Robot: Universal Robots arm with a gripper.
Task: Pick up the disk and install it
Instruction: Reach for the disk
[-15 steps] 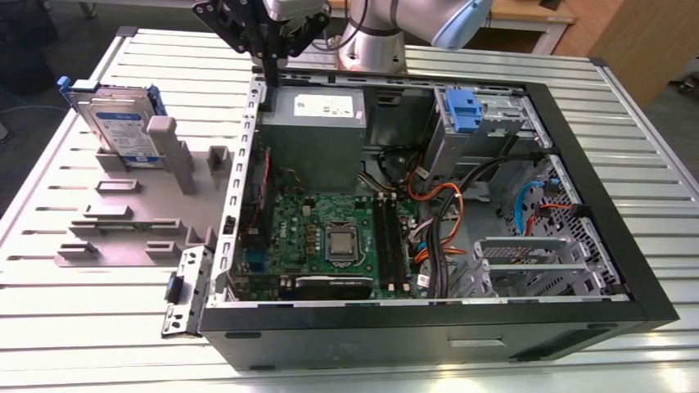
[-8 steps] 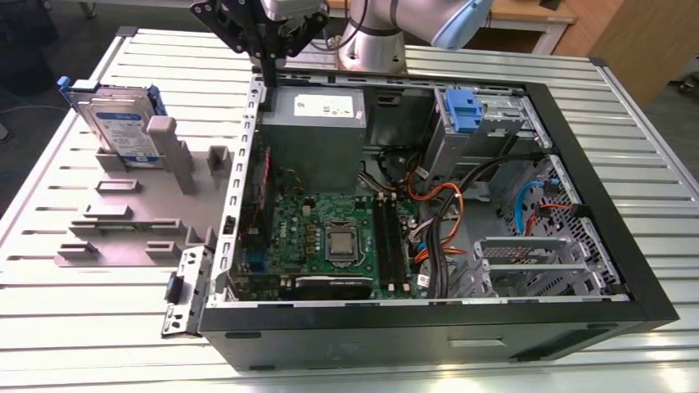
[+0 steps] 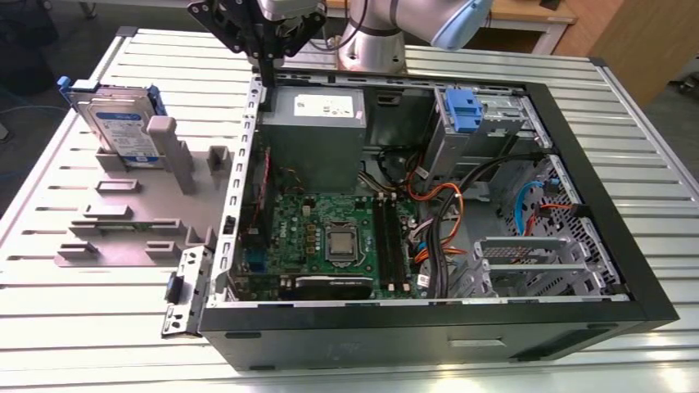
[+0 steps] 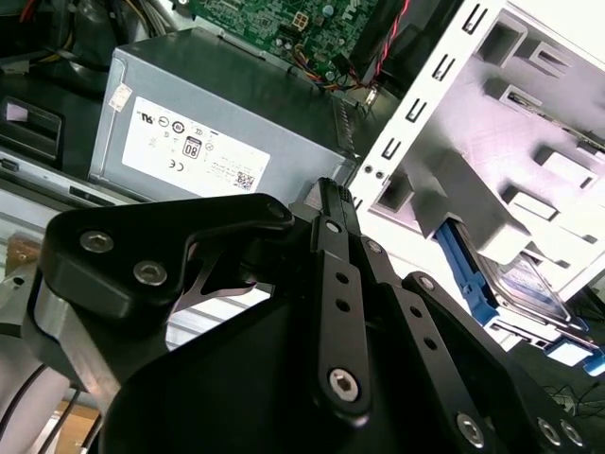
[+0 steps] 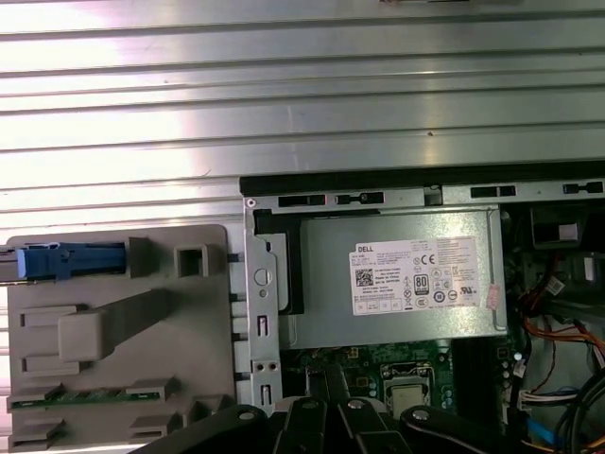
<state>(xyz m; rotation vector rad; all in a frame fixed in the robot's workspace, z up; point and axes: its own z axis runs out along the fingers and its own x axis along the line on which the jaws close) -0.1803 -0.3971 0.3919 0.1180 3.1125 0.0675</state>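
exterior view: high oblique over case [image 3: 382, 348] | both wrist views: share power supply [image 4: 217, 123] [image 5: 397, 274]

Disk [image 3: 114, 123]: silver drive, blue-white label, blue rails, standing on edge in grey holder [image 3: 120, 214], well apart from the fingers [image 3: 267, 59], on the exterior view's left of them.

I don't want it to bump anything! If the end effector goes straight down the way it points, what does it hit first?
Probably the case wall, at its top edge beside the power supply, not the disk; depth is hard to judge.
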